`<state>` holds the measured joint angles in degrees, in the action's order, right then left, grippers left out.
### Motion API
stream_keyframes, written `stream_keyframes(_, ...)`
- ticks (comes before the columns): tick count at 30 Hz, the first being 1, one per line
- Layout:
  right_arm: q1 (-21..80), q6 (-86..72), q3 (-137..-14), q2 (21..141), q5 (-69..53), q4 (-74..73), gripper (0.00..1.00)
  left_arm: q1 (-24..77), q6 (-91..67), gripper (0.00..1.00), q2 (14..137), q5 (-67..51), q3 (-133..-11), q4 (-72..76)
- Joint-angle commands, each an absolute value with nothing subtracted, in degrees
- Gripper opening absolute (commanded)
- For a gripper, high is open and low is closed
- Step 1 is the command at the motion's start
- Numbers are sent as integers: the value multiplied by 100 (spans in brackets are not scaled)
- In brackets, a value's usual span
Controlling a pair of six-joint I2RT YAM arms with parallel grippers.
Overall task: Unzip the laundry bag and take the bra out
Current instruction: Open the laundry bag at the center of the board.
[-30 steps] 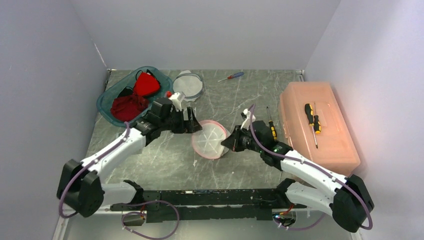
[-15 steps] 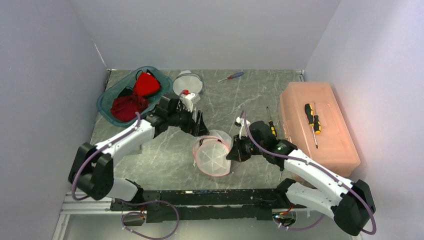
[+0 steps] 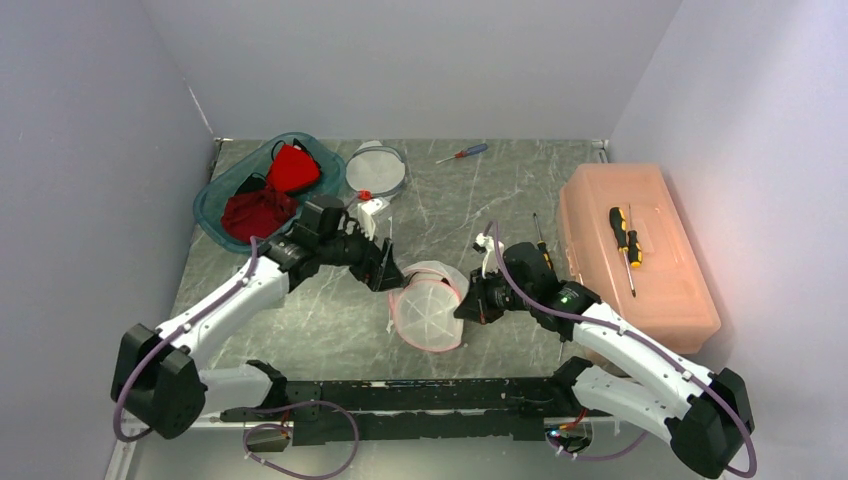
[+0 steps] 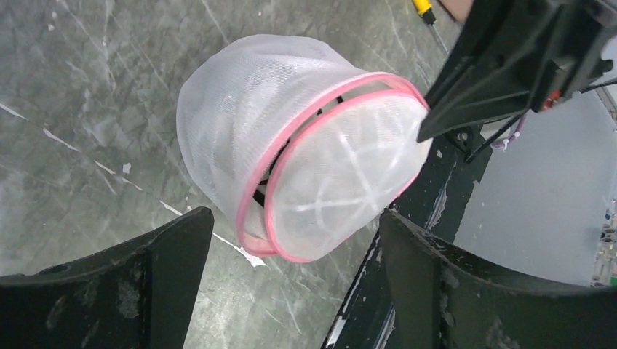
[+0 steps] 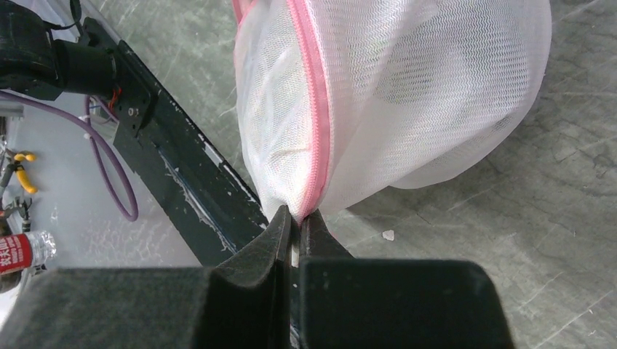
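The laundry bag (image 3: 428,308) is a white mesh drum with pink zipper rims, lying on its side at the table's middle front. My right gripper (image 3: 468,303) is shut on its pink zipper edge (image 5: 314,167), the fingertips (image 5: 285,222) pinching the seam at the bag's right side. My left gripper (image 3: 385,268) hangs open just up-left of the bag, and in the left wrist view the bag (image 4: 305,145) sits beyond its spread fingers (image 4: 174,240), untouched. A narrow dark gap shows between the pink rims. The bra is hidden; only a dim shape shows through the mesh (image 5: 415,80).
A teal bin (image 3: 213,203) holding red garments stands at the back left, with a second mesh bag (image 3: 377,168) beside it. An orange toolbox (image 3: 640,270) carries a screwdriver (image 3: 625,235) at the right. Other screwdrivers (image 3: 462,153) (image 3: 542,255) lie loose. The black base rail (image 3: 400,395) runs along the near edge.
The right gripper has pulled the bag nearer the front edge and tipped it. The left gripper swung back, then came down toward the bag, staying open.
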<state>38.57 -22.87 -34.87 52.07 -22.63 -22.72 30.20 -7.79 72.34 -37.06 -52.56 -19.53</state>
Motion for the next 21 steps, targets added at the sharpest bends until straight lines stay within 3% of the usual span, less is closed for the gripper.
stream_keyframes(1, 3824, -2166, -3668, 5202, -2411, -2160, 0, 3031, -490, 87, 7158, -3592, -5143, -1758)
stream_keyframes(13, 3825, -2205, -3578, 5128, -2535, -2110, 0, 3197, -108, 79, 8319, -3426, -5871, -1784)
stream_keyframes(15, 3828, -2218, -3580, 5117, -2511, -2117, 0, 3239, -124, 67, 8445, -3313, -5923, -1785)
stream_keyframes(19, 3832, -2291, -3650, 5020, -2336, -2074, 0, 3265, -321, 18, 8273, -3308, -5849, -1712)
stream_keyframes(21, 3827, -2316, -3749, 5037, -2212, -2056, 0, 3277, -559, 4, 8003, -3305, -5686, -1546)
